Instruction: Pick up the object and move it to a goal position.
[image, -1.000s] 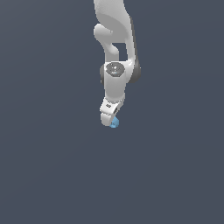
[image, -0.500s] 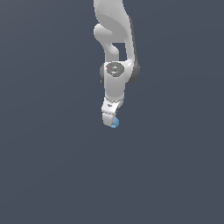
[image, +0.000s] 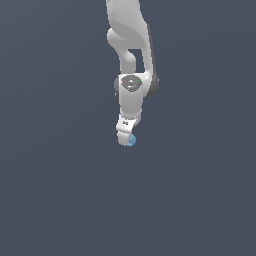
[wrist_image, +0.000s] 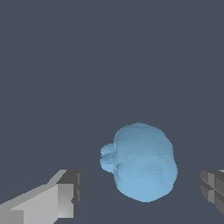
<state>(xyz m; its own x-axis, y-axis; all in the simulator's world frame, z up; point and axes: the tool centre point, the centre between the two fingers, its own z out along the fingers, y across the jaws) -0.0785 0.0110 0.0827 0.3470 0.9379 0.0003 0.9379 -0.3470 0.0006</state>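
Note:
The object (wrist_image: 142, 164) is a light-blue rounded blob with a small bump on one side, lying on the dark grey floor. In the wrist view it sits between the two fingers of my gripper (wrist_image: 142, 190). One finger (wrist_image: 65, 199) and the other finger (wrist_image: 213, 189) each stand a little apart from it, so the gripper is open around it. From the exterior view the white gripper (image: 127, 140) points down from the arm, and only a sliver of the object (image: 132, 142) shows at its tip.
Plain dark grey floor (image: 60, 190) lies all around, with no other object or edge in view. The white arm (image: 131, 85) comes down from the top of the exterior view.

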